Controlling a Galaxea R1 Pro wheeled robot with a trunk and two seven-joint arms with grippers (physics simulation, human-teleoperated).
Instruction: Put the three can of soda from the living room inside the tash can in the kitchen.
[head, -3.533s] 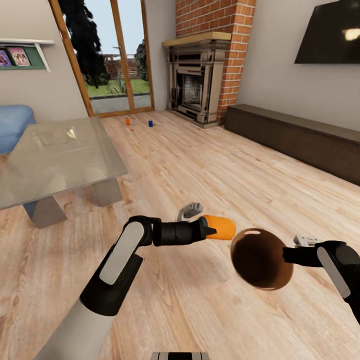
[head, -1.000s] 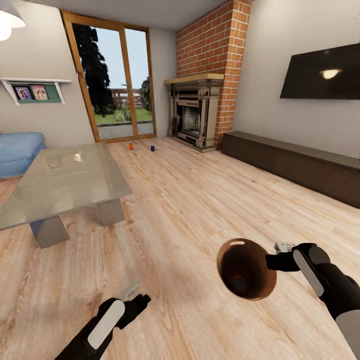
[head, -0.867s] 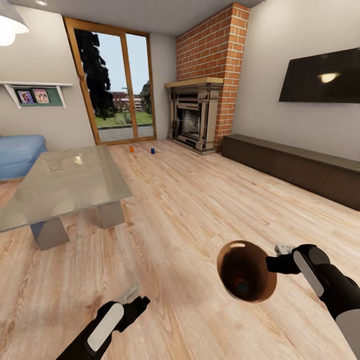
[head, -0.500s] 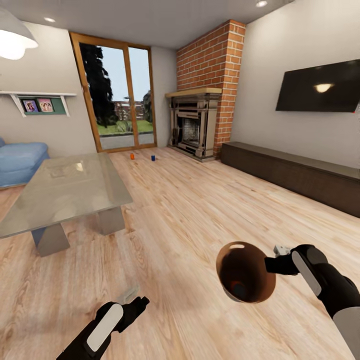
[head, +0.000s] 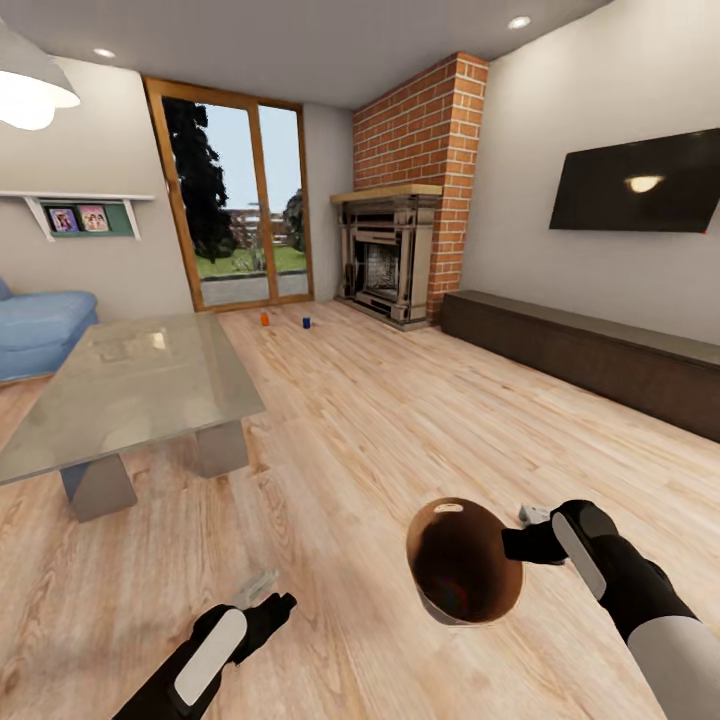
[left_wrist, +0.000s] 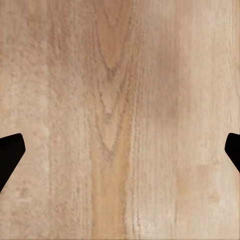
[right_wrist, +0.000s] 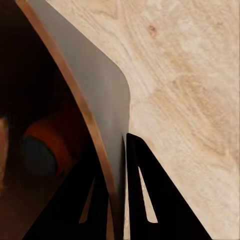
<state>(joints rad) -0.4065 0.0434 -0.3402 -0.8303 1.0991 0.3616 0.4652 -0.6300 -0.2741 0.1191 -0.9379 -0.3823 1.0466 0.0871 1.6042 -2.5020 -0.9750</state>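
While the right jaws (right_wrist: 117, 200) pinch the tash can (head: 463, 562) rim, an orange can (right_wrist: 47, 145) lies inside; left jaws (left_wrist: 120, 150) released.

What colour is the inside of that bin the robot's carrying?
Brown, wood-coloured inside the tash can; the head view shows it best.

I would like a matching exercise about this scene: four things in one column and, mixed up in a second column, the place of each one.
Things:
1. bin
2. blue can
3. TV
4. glass table

Places:
A. on the wall above the long dark cabinet
B. on the floor near the glass doors
C. held at its rim by the right gripper
D. in front of the blue sofa

Pairs: 1-C, 2-B, 3-A, 4-D
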